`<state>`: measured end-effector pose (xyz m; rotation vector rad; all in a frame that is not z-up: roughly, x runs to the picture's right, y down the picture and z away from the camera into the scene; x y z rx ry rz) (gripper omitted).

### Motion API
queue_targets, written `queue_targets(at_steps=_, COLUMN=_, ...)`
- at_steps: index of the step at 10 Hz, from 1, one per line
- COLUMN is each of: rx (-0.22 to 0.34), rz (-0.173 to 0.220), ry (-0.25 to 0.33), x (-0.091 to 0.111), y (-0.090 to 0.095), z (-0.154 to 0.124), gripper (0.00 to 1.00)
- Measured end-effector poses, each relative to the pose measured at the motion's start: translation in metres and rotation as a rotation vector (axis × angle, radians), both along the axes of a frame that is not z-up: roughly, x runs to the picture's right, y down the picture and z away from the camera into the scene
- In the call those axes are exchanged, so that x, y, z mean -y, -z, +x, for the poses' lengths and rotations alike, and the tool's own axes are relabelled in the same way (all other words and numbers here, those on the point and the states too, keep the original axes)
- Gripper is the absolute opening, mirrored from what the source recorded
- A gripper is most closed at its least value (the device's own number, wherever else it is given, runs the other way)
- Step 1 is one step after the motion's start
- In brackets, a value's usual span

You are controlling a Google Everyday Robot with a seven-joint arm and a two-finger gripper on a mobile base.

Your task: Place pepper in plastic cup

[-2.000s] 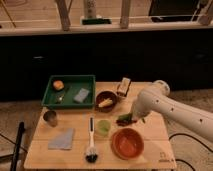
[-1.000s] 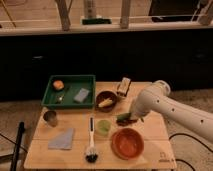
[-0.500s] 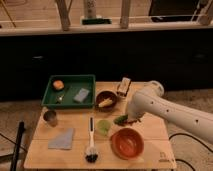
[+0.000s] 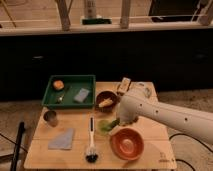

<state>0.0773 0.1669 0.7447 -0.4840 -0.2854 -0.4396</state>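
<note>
My pincer (image 4: 121, 121) hangs just beside the plastic cup (image 4: 103, 127), clamped shut; the pepper (image 4: 113, 123) pokes out from it toward the cup, long axis slanting down at the rim

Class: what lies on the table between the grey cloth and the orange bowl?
The dish brush, shown in the camera view. The hand is farther back, by the plastic cup.
</note>
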Motion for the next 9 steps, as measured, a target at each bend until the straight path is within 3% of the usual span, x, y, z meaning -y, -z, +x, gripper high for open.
queue_targets(at_steps=5, rx=0.079, rz=-0.017, ry=0.203, x=-0.004, y=0.007, z=-0.046, gripper=0.01)
queue_targets(at_steps=9, rx=0.095, rz=-0.038, ry=0.293, x=-0.007, y=0.008, z=-0.065, gripper=0.01)
